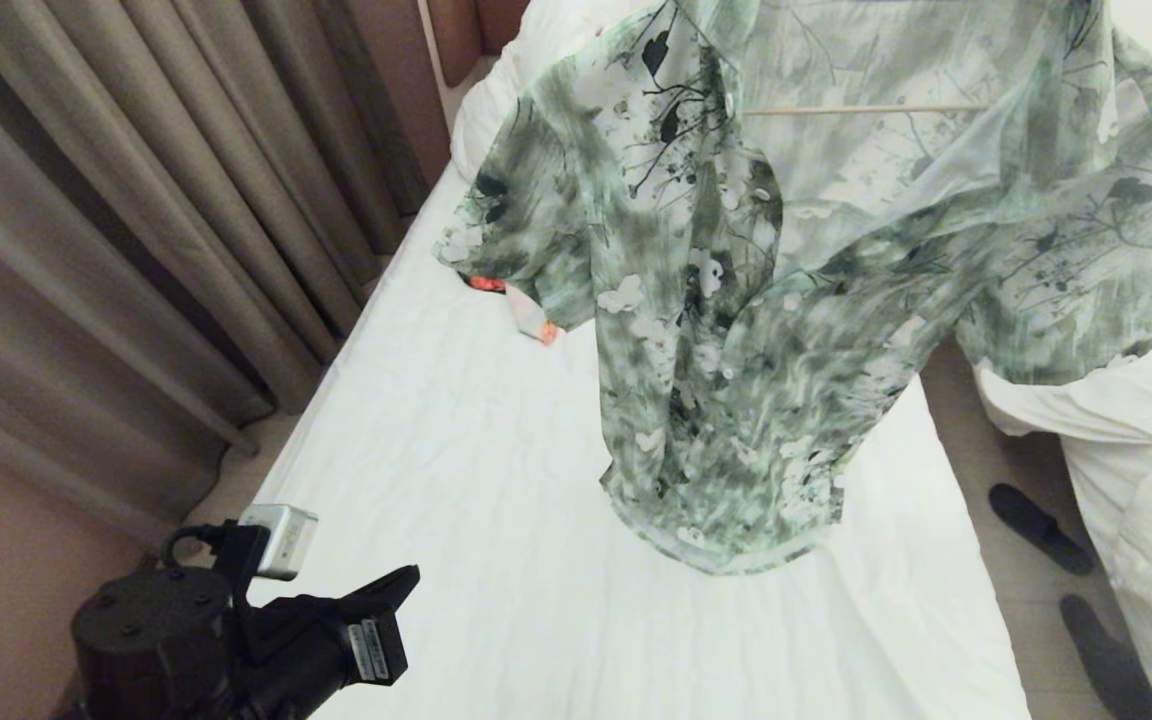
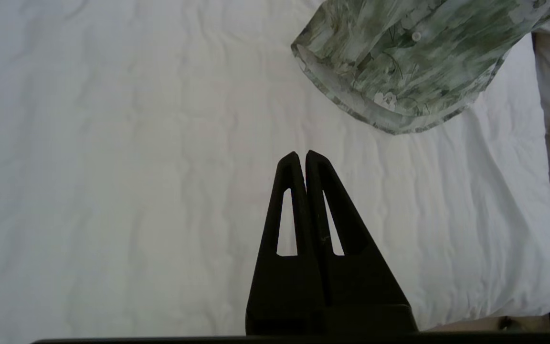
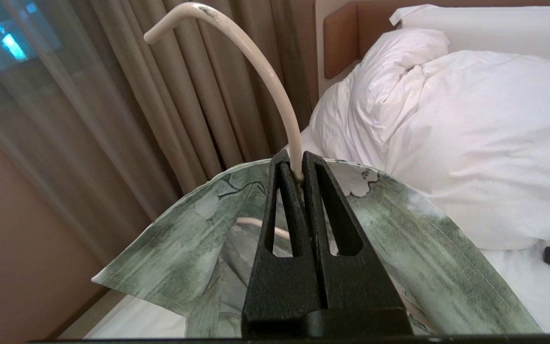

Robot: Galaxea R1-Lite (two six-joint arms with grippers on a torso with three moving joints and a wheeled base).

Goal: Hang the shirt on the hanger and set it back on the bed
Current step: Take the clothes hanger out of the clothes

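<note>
- The right gripper [image 3: 299, 165] is clamped on the hanger [image 3: 256, 62] at its hook, holding the shirt [image 1: 786, 300] hanging over the bed [image 1: 456, 450], hem nearest the sheet.
- The left gripper [image 2: 301, 155], pressed together and empty, sits near-left, clear of the shirt.

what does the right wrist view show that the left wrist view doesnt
Only the right wrist view: the right gripper shut on the hanger at the base of its hook, the shirt's collar draped around it, curtains, and the bunched duvet.

Only the left wrist view: the left gripper shut on nothing, over bare sheet, with the shirt's hem hanging clear of it.

Both: the shirt and the bed.
</note>
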